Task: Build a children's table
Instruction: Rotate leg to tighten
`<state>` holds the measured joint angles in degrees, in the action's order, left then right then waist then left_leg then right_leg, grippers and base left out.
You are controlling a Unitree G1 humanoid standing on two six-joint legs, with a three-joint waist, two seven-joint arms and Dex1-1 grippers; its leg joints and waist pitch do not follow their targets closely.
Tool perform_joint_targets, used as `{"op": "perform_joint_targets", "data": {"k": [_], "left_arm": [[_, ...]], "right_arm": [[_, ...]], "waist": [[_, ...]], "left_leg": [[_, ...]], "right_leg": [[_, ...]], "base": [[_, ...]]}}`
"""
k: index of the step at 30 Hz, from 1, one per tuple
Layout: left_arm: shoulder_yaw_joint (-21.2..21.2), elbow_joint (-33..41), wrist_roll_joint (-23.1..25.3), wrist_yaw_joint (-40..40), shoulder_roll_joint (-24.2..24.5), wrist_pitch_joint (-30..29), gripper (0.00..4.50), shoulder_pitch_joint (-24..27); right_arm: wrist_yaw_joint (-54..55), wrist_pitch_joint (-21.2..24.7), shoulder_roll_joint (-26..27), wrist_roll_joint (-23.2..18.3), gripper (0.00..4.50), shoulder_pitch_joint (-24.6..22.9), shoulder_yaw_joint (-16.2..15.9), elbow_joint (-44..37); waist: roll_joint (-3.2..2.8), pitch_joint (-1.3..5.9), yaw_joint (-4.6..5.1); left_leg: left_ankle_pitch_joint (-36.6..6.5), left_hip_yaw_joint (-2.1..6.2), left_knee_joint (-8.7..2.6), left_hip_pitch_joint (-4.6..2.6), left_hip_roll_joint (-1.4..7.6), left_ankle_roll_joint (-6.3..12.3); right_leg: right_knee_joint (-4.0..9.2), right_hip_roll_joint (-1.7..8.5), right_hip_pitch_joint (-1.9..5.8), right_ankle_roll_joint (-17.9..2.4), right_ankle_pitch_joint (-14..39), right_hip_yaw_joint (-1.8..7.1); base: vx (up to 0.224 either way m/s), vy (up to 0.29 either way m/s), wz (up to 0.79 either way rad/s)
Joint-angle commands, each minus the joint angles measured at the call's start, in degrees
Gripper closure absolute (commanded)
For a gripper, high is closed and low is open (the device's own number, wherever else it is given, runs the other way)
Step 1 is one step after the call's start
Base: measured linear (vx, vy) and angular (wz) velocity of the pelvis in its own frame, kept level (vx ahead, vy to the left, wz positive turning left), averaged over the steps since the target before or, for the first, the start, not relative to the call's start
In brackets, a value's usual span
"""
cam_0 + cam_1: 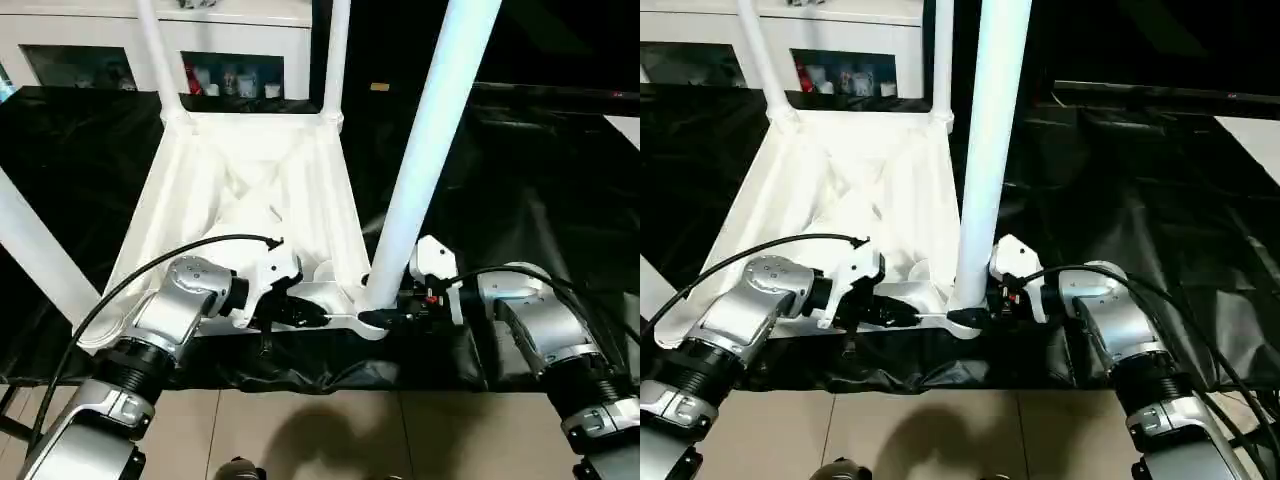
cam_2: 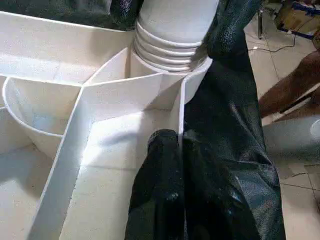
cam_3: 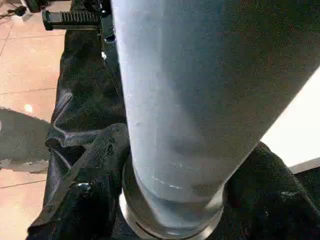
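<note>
- Now, your children's table (image 1: 250,190) lies upside down on the black-draped counter (image 1: 560,190), legs pointing up; the near right leg (image 1: 425,150) stands in its corner socket (image 1: 965,315).
- Your left claw (image 1: 305,315) is pressed together, pinching the near rim wall just beside that socket. Your right claw (image 1: 395,318) is spread around the leg's base, one finger either side.
- Risk, as I judge it: twist or push with the leg only partly seated and it may tilt, or the top may slide on the slippery sheet.
- The left wrist view shows threaded rings (image 2: 167,47) above the socket; the head views hide them.
</note>
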<state>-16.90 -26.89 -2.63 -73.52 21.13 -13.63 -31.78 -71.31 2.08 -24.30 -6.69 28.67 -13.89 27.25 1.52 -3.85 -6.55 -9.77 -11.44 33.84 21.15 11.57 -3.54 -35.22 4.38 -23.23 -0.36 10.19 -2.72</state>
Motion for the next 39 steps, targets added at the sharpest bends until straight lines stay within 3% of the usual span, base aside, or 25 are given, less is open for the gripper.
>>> {"op": "perform_joint_targets", "data": {"k": [1,6,11,15,17,18,19,23,26,28,31,34,39], "left_arm": [[0.0,3.0,-2.8,-1.6,-1.2,0.5,4.5,-0.3],[0.3,2.6,-2.5,-0.4,-1.5,0.1,4.5,-0.5],[0.9,0.4,-0.7,5.4,-3.6,-0.8,4.5,-1.6],[2.2,-4.8,1.7,16.3,-9.1,-2.2,4.5,-5.3],[2.7,-6.8,2.4,20.3,-11.2,-2.7,4.5,-7.0],[2.9,-7.8,2.8,22.5,-12.3,-2.9,4.5,-7.9],[3.4,-9.7,3.4,26.5,-14.2,-3.5,4.5,-9.5],[4.1,-11.8,4.4,32.6,-16.9,-4.2,4.5,-11.5],[4.1,-12.1,4.5,32.8,-17.5,-3.8,4.5,-11.7],[3.7,-11.7,4.4,31.0,-17.5,-2.9,4.5,-11.4],[2.8,-10.8,3.9,27.9,-16.6,-0.5,4.5,-10.3],[2.1,-9.5,3.1,24.8,-15.5,0.4,4.5,-9.2],[1.2,-7.2,2.2,19.8,-13.4,2.5,4.5,-7.4]], "right_arm": [[-0.4,0.2,-0.7,2.8,1.89,-0.6,-2.5,0.9],[-0.2,0.3,-0.4,2.9,1.89,-0.9,-2.8,1.1],[5.5,1.7,3.1,1.0,1.9,-0.8,0.3,3.0],[20.6,2.9,9.5,1.2,1.91,1.6,4.7,10.1],[25.8,3.6,11.7,1.1,1.91,2.6,6.1,12.6],[28.7,4.2,12.9,0.8,1.91,3.3,7.0,14.0],[34.1,5.2,15.1,0.4,1.92,4.8,8.6,16.4],[41.0,6.4,18.6,-0.4,1.92,8.2,11.5,20.6],[40.6,6.0,19.3,0.0,1.92,9.0,11.5,21.2],[38.8,3.7,19.5,1.0,1.26,9.5,10.5,20.9],[36.1,2.8,18.5,1.2,1.23,9.4,10.1,19.9],[33.5,2.8,16.8,1.2,0.86,9.0,9.7,18.6],[26.0,2.1,13.1,1.4,0.37,7.8,7.5,15.7]], "waist": [[0.73,4.16,0.14],[0.72,4.18,0.15],[0.72,3.98,0.36],[0.78,4.0,1.07],[0.86,4.02,1.78],[0.98,4.22,1.73],[0.74,4.2,1.77],[0.67,4.54,2.04],[0.73,4.7,2.15],[0.8,4.74,2.07],[0.7,4.48,2.13],[0.58,4.42,2.2],[0.56,4.43,1.6]], "left_leg": [[-12.2,0.86,-3.86,-0.88,1.88,2.19],[-11.9,0.84,-3.79,-0.88,1.85,2.38],[-13.2,0.97,-3.97,-0.9,1.78,1.59],[-14.9,1.16,-4.12,-1.04,1.57,-0.17],[-14.9,1.29,-4.22,-0.68,1.44,-0.57],[-14.7,1.29,-4.05,-0.7,1.39,-0.31],[-14.4,1.21,-3.98,-0.86,1.37,-0.06],[-12.5,1.11,-3.81,-0.7,1.3,0.45],[-10.2,0.95,-3.57,-0.47,1.24,1.92],[-9.1,0.87,-3.51,-0.44,1.28,2.9],[-10.8,0.92,-3.67,-0.52,1.38,2.84],[-11.9,1.02,-3.8,-0.67,1.52,2.4],[-11.8,0.95,-3.76,-0.82,1.74,2.65]], "right_leg": [[4.16,3.74,2.41,-12.0,14.4,2.24],[4.1,3.7,2.4,-12.1,13.9,2.25],[4.48,3.79,2.33,-11.5,17.1,2.22],[4.89,3.82,2.22,-10.3,20.6,2.11],[5.01,3.79,2.47,-9.7,20.9,1.98],[4.94,3.83,2.57,-9.6,20.3,1.97],[5.01,3.81,2.32,-10.0,19.3,2.09],[4.52,3.71,2.63,-11.5,14.6,2.02],[4.07,3.62,2.87,-13.0,9.4,1.99],[3.92,3.65,3.02,-13.6,7.4,1.91],[4.28,3.71,2.95,-13.6,10.1,1.82],[4.41,3.75,2.9,-13.2,11.8,1.83],[4.26,3.79,2.85,-13.6,10.7,1.92]], "base": [[0.0,0.0,0.0],[0.0,0.0,0.0],[0.0,0.0,0.0],[0.0,0.0,0.0],[0.0,0.0,0.0],[0.0,0.0,0.0],[0.0,0.0,0.0],[0.0,0.0,0.0],[0.0,0.0,0.0],[0.0,0.0,0.0],[0.0,0.0,0.0],[0.0,0.0,0.0],[0.0,0.0,0.0]]}}
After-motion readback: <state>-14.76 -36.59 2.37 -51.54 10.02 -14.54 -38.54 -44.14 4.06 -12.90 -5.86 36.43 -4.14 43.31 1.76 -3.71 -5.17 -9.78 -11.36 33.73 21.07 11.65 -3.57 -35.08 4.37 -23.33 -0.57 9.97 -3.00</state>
